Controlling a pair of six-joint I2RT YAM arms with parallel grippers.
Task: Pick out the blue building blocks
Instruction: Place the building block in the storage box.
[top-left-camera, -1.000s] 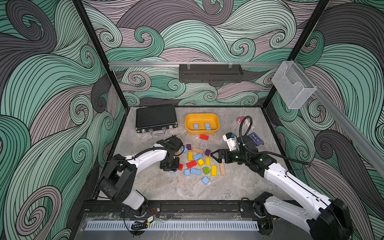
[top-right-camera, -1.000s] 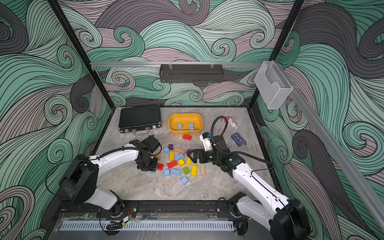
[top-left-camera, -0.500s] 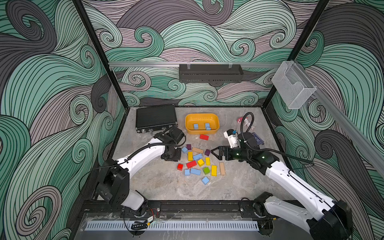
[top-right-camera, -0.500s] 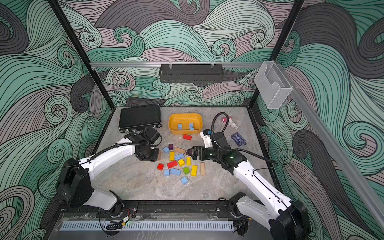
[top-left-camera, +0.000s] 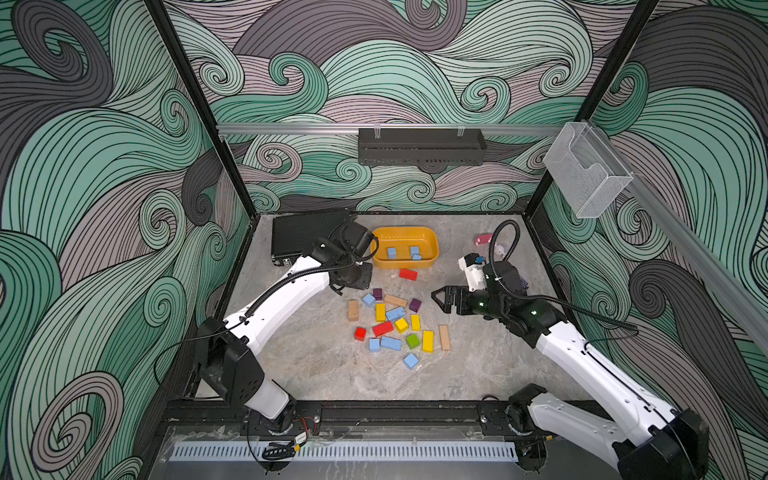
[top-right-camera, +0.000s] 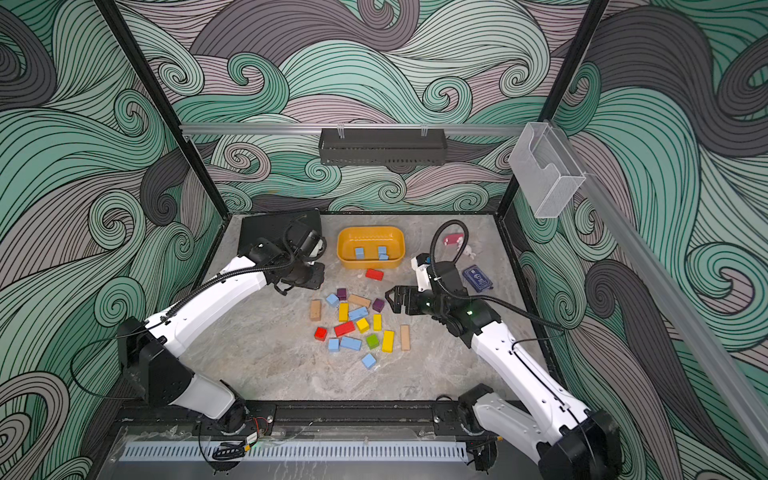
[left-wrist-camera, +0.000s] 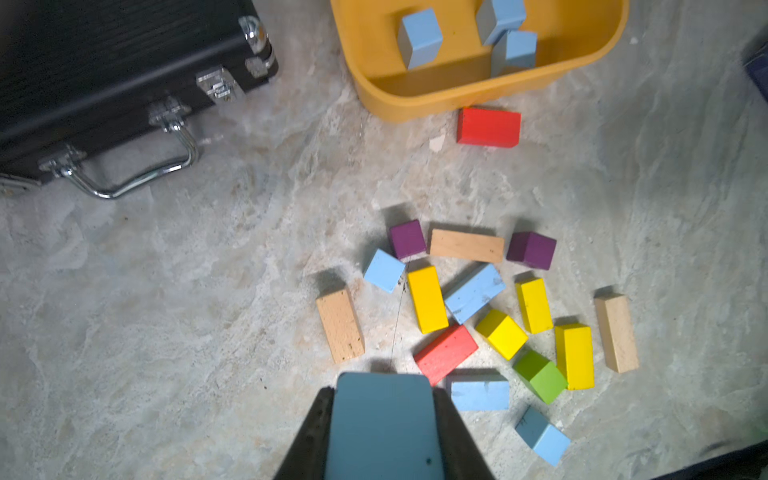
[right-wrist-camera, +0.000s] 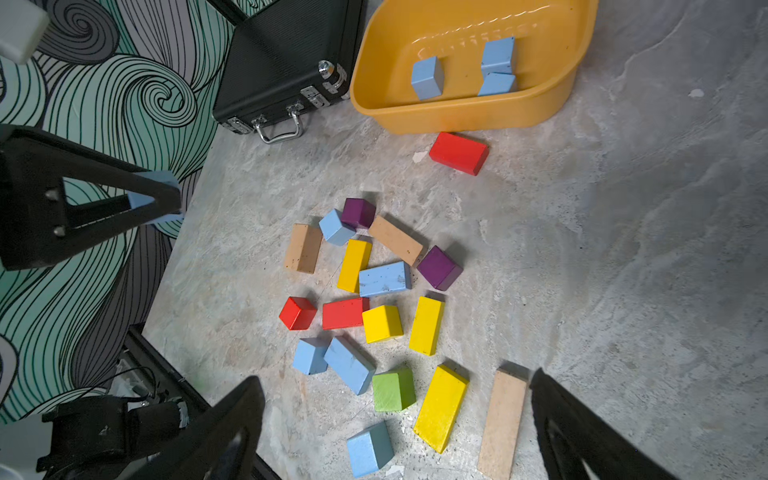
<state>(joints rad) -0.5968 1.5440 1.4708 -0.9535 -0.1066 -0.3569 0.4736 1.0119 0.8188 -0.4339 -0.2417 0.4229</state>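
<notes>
Blue building blocks (top-left-camera: 391, 343): nine in view; one in the left tool (left-wrist-camera: 382, 395), three in the yellow tub (top-left-camera: 434, 249), five loose on the counter (top-left-camera: 332, 374).
Left tool state: clenched on one blue block, the held block (left-wrist-camera: 382, 428), with a finger flat on each of two opposite faces.
Held block position: lifted clear of the counter, over the bare patch between the black case (top-left-camera: 303, 232) and the loose pile, near the tub's left end.
Right tool (top-left-camera: 440, 297): released, jaws spread wide, nothing gripped; sits at the pile's right edge in both top views.
Under the right tool: its wrist view shows a green cube (right-wrist-camera: 392, 390), a yellow bar (right-wrist-camera: 440, 407) and a tan bar (right-wrist-camera: 500, 424) in the span between its fingers; the fingers are well above them.
Tub contents: one blue cube alone (left-wrist-camera: 419, 37), and two more blue blocks touching each other (left-wrist-camera: 515, 50).
Tub position: back of the counter, just right of the black case.
Loose blue, back of pile: corner cube (right-wrist-camera: 334, 226) touching a purple cube (right-wrist-camera: 357, 212).
Loose blue, middle: scuffed bar (right-wrist-camera: 384, 278).
Loose blue, front left: small cube (right-wrist-camera: 309, 355) and wide bar (right-wrist-camera: 349, 363), touching side by side.
Loose blue, front: lone cube (right-wrist-camera: 370, 449), apart from the rest.
Red bar (top-left-camera: 408, 274): just in front of the tub, apart from the pile.
Card packet (top-right-camera: 478, 278): dark blue, flat on the counter beside the right arm.
</notes>
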